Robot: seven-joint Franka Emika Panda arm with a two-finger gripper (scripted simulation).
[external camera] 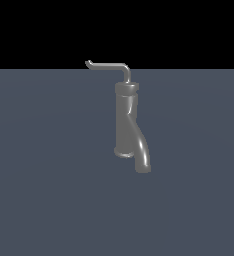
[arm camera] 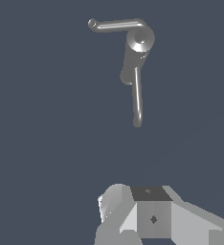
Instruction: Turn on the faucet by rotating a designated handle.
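A: Where is the faucet (external camera: 126,125)?

B: Upright mid-worktop, well in from every edge; its handle (external camera: 109,65) juts sideways off the collar.

A: And the gripper (arm camera: 147,213)?

B: Well apart from it (jaws out of sight, so I cannot tell their spread). Best meet the thin rod near its hooked tip, not the thick spout, and push around the body's axis.

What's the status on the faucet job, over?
Gripper clear of the faucet, holding nothing; whether the jaws are open cannot be told. Handle untouched, rod pointing to the exterior view's left. Nothing in the way.
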